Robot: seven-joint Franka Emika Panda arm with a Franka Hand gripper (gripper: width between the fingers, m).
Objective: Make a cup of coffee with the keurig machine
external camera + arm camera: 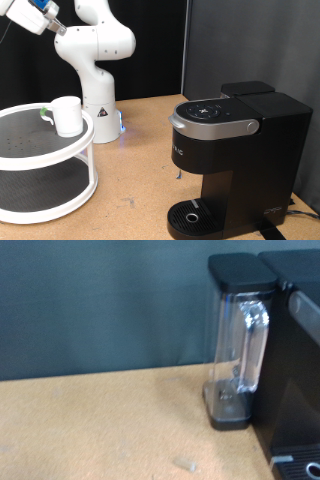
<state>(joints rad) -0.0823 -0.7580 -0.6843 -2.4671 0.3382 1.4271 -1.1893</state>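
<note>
The white cup [67, 115] stands upright on the top shelf of a round white two-tier stand [40, 160] at the exterior view's left, its green-tinged handle [45, 113] facing left. The black keurig machine [235, 160] stands at the exterior view's right with its silver-grey lid handle [210, 124] down and its circular drip tray [192, 215] bare. The arm's hand reaches out of the exterior view at the top left corner, so the gripper shows only in part. The wrist view shows the machine's clear water tank [240, 350] and black side [295, 360]; no fingers appear.
The white robot arm base [98, 110] stands behind the stand, with a small blue light beside it. The wooden tabletop [135, 170] lies between the stand and the machine. A small pale scrap [185, 464] lies on the table near the tank. A dark curtain backs the scene.
</note>
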